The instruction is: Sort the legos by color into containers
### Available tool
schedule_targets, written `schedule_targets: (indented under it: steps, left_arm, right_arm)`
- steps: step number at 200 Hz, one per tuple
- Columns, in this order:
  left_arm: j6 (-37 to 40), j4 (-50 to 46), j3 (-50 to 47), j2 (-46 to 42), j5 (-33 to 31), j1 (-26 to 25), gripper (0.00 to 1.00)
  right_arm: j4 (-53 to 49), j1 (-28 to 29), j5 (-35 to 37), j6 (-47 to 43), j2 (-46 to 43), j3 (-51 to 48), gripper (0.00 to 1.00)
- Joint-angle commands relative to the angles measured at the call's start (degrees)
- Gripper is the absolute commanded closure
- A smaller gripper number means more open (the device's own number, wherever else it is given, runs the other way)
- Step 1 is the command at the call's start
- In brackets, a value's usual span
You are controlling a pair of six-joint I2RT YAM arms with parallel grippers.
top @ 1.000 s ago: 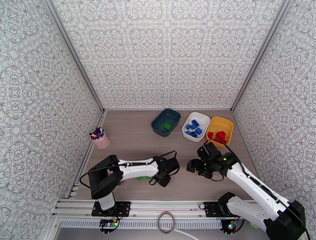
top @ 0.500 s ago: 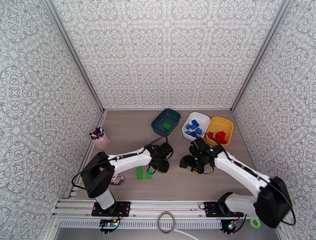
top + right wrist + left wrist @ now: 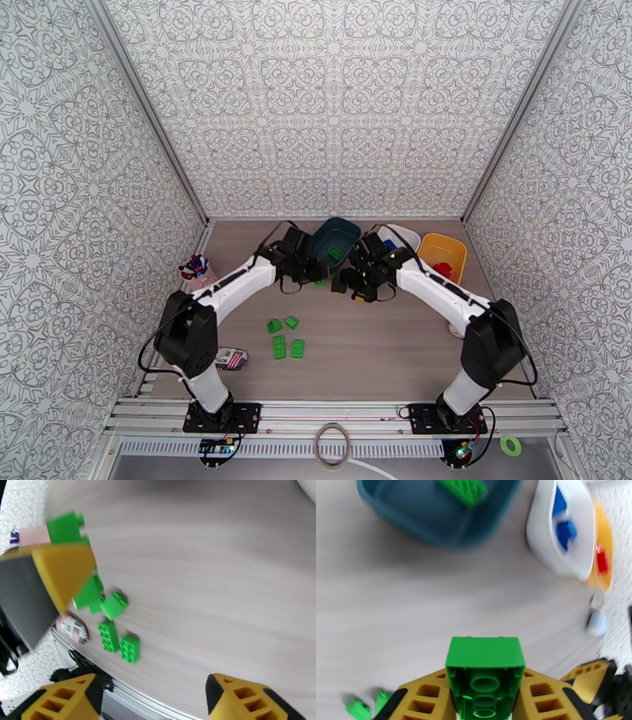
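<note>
My left gripper (image 3: pixel 485 701) is shut on a green lego (image 3: pixel 485 665), held over the table just short of the dark teal container (image 3: pixel 434 519), where another green lego (image 3: pixel 464 490) lies. In the top view the left gripper (image 3: pixel 316 278) sits beside the teal container (image 3: pixel 347 230). My right gripper (image 3: pixel 346 283) faces it closely and stands open, nothing between its fingers (image 3: pixel 67 701). The white container (image 3: pixel 557 555) holds blue legos (image 3: pixel 565 531). The yellow container (image 3: pixel 442 251) holds red legos (image 3: pixel 442 270). Several green legos (image 3: pixel 286 335) lie loose on the table.
A pink cup of pens (image 3: pixel 197 275) stands at the left edge. A white printed pouch (image 3: pixel 229 359) lies near the front left. The right arm (image 3: pixel 434 292) crosses in front of the white container. Patterned walls close in the back and sides.
Both arms swung from the front middle of the table toward the containers at the back. The left one carried the green lego along, uncovering the loose green legos on the table.
</note>
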Motion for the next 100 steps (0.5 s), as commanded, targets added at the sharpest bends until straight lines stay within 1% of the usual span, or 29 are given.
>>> schedule_targets:
  steps: [1,20,33,38,55,62,77,100]
  left_arm:
    - [-2.51,0.65,6.94,4.55,3.19,1.73,0.70]
    - [-3.12,-1.08,13.72,9.18,3.46,2.95,0.65]
    - [-3.39,-2.15,18.29,12.37,4.09,3.60,0.59]
    - [-3.39,-2.48,20.09,13.44,4.40,3.67,0.54]
    - [-2.92,-4.45,25.18,16.27,4.24,3.74,0.34]
    - [-2.70,-5.26,26.52,17.04,4.10,3.74,0.29]
    - [-2.22,-6.27,28.17,17.27,3.81,3.75,0.25]
    - [-1.23,-7.53,27.19,15.26,2.44,3.48,0.25]
  right_arm:
    - [-3.43,-2.26,-2.29,-1.86,2.64,5.92,0.24]
    - [-4.94,-3.70,-2.78,-2.39,4.19,9.71,0.20]
    - [-5.61,-4.53,-2.96,-2.57,4.83,11.47,0.18]
    - [-5.83,-4.73,-2.98,-2.70,4.94,12.06,0.17]
    - [-6.61,-5.34,-2.84,-3.09,5.02,12.99,0.16]
    - [-6.88,-5.47,-2.68,-3.25,4.87,13.03,0.15]
    - [-7.14,-5.47,-2.00,-3.52,4.09,12.15,0.12]
    - [-6.35,-5.47,-1.65,-3.46,2.23,9.09,0.07]
